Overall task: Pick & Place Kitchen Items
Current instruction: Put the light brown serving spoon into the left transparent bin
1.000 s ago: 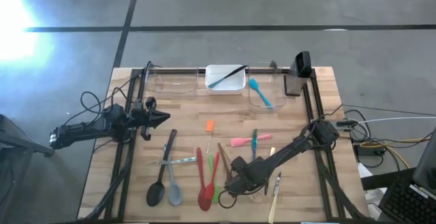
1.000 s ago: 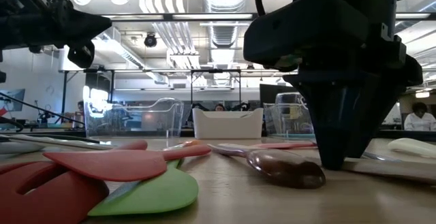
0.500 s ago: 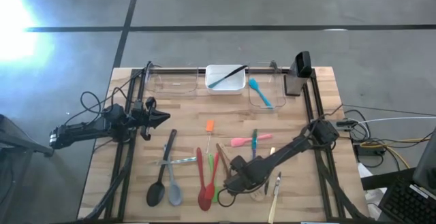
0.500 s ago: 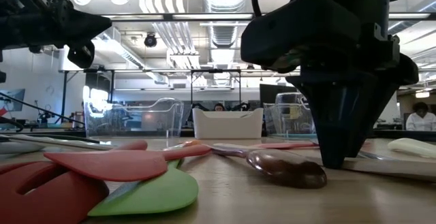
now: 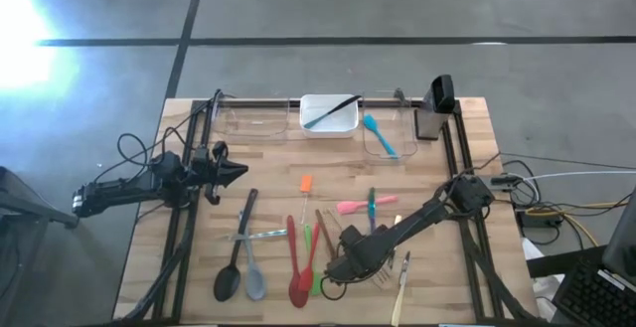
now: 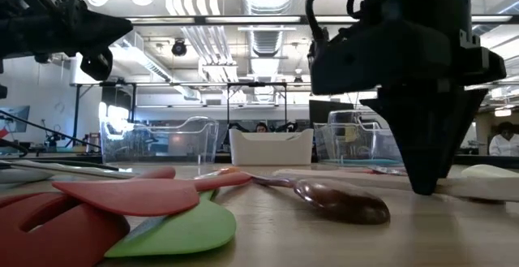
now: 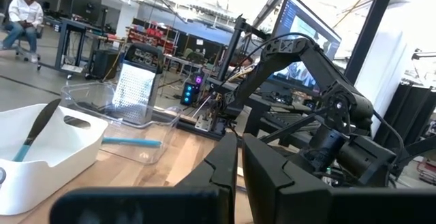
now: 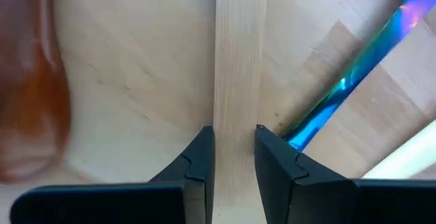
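The right pincer (image 8: 235, 152) is down at the counter (image 5: 467, 282), its fingers closed on the pale wooden handle (image 8: 240, 60) of a utensil lifted just off the surface. The left pincer (image 5: 237, 172) hangs shut above the counter's left side.

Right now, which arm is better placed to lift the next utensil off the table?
The right. Its gripper is down at the table with its jaws closed around a pale wooden handle, among the loose utensils. The left gripper hangs shut above the table's left side, holding nothing and farther from the pile.
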Tool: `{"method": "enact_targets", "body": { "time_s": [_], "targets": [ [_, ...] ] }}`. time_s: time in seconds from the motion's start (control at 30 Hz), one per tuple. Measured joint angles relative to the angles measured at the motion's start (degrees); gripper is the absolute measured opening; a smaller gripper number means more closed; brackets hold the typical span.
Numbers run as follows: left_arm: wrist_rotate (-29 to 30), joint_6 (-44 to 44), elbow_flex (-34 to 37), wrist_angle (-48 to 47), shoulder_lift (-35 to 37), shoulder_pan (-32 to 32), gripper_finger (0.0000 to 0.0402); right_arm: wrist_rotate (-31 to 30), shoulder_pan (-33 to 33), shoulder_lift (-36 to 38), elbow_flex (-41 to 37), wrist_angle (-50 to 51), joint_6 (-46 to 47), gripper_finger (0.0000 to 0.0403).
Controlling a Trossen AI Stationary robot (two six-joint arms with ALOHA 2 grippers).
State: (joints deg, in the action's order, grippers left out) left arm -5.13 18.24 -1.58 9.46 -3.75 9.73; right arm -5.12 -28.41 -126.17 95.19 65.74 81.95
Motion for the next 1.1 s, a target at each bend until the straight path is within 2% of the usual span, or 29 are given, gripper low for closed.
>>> {"method": "enact_targets", "body": {
  "time_s": [0.33, 0.6, 0.8, 0.93, 1.0, 1.1],
  "targets": [
    [0.00, 0.02, 0.00, -0.01, 0.00, -0.01, 0.0026, 1.13, -0.21, 0.21, 2.97, 1.52, -2.27, 0.0061],
    [-0.07, 1.00, 0.00, -0.03, 0.00, 0.01, 0.0026, -0.28, -0.21, 0.43, 10.40, 14.11, -4.74, 0.0061],
    [-1.80, 3.80, 0.00, -0.06, 0.00, -0.01, 0.0026, -6.24, -0.21, 0.45, 16.55, 24.04, -7.43, 0.0061],
    [-2.47, 6.72, 0.00, -0.07, -0.11, -0.03, 0.0029, -11.77, -0.17, 1.63, 17.99, 24.27, -9.72, 0.0061],
    [-2.77, 8.27, -0.02, -0.05, -0.52, -0.05, 0.0044, -14.14, 0.18, 2.64, 18.01, 24.27, -9.75, 0.0061],
    [-2.81, 10.17, -0.04, 0.01, -2.02, -0.10, 0.0089, -18.72, 0.84, 4.58, 16.91, 24.29, -9.72, 0.0061]
  ]
}}
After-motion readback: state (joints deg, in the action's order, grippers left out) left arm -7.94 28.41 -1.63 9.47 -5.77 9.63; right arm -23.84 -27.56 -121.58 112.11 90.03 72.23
